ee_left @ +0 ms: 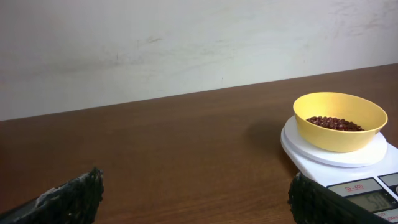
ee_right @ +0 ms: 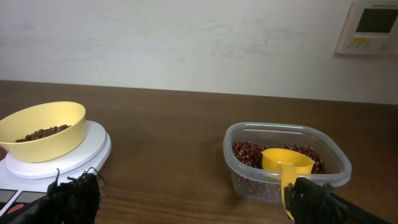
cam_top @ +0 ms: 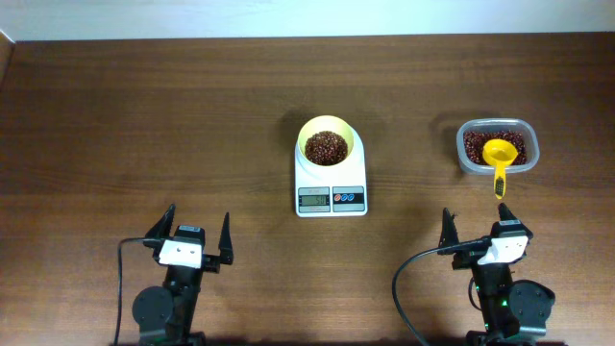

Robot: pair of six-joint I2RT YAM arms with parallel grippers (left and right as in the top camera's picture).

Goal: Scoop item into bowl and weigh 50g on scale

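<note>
Left tool (cam_top: 198,226): jaws spread wide, nothing between them, held raised at the near edge of the worktop (cam_top: 144,115), left of the scale (cam_top: 332,187) and well apart from it. Right tool (cam_top: 477,221): likewise wide open and empty, at the near edge on the right side, facing the clear tub (cam_top: 465,154).

Just ahead of the right tool: yellow scoop (cam_top: 501,159), cup resting on the beans inside the tub, handle sticking out over the near rim towards the tool and ending close to its outer finger, not between the jaws.

Further left, between the two tools and farther back: white scale, display and red and blue buttons on the near side, digits too blurred to read. On its platform, upright and centred: pale-yellow bowl (cam_top: 304,142), with a shallow layer of dark reddish-brown beans (cam_top: 326,147) in the bottom. More beans in the tub around the scoop.
</note>
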